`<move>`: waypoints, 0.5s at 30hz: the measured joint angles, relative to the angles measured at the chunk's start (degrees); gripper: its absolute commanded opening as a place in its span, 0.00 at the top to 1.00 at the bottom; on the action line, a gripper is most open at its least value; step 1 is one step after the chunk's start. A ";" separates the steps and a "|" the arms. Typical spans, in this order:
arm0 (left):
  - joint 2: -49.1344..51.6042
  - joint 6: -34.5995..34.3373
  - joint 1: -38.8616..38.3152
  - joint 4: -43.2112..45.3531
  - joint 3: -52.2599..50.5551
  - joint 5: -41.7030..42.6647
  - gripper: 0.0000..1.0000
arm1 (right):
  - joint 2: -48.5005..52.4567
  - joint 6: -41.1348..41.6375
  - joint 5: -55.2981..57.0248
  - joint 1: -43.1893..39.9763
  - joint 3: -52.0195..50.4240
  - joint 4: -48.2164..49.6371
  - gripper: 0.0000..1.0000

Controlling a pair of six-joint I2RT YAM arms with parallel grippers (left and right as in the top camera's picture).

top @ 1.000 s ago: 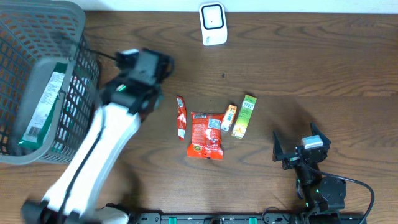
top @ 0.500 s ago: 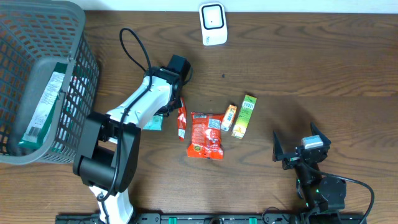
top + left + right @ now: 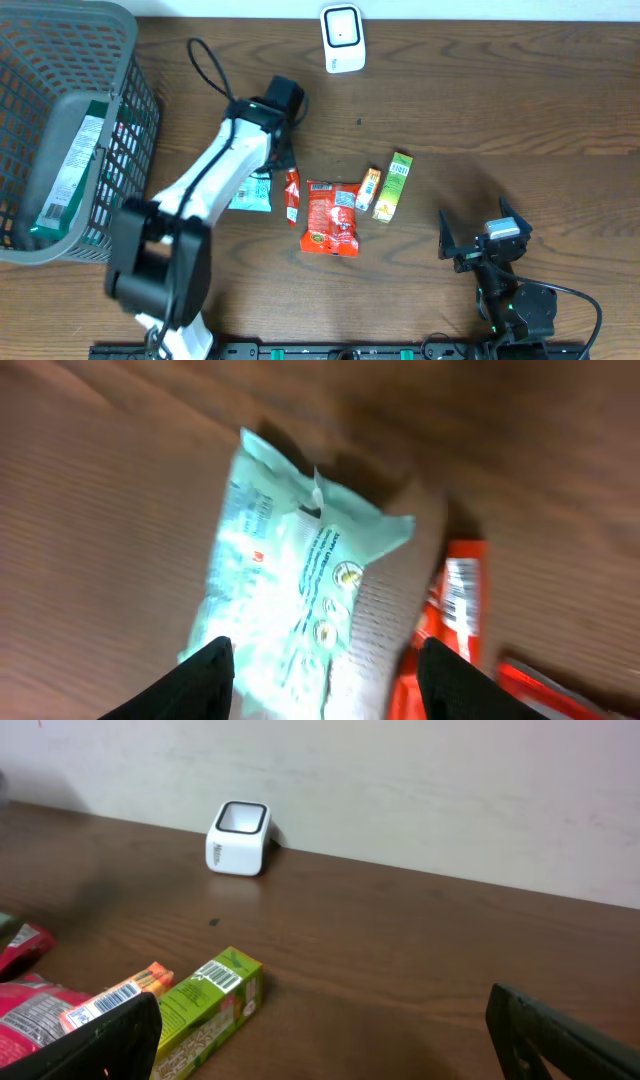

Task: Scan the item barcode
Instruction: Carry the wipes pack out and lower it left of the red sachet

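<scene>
Left gripper point(image 3: 328, 678) spread apart above teal packet point(image 3: 290, 590), which lies loose on table at 7 o'clock of scanner point(image 3: 342, 38). Right gripper point(image 3: 325, 1025) wide apart, idle. Basket point(image 3: 30, 120) holds more than one item; table items apparently unscanned.

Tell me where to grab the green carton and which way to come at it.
Probably best straight down from above, pinching the green carton across its narrow width near the end toward the scanner. It lies flat, and the orange packet crowds its left side.

Left gripper point(image 3: 327, 660) and right gripper point(image 3: 320, 1020) hang with fingers spread
</scene>
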 measured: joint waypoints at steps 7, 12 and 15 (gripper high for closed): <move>-6.88 1.22 0.79 0.13 1.40 -0.48 0.92 | 0.00 0.00 0.00 0.00 0.00 0.00 0.01; -4.72 1.42 0.79 0.37 1.38 -2.23 0.93 | 0.00 0.00 0.00 0.00 0.00 0.00 0.01; -2.01 1.42 0.79 1.55 1.29 -3.08 0.92 | 0.00 0.00 0.00 0.00 0.00 0.00 0.01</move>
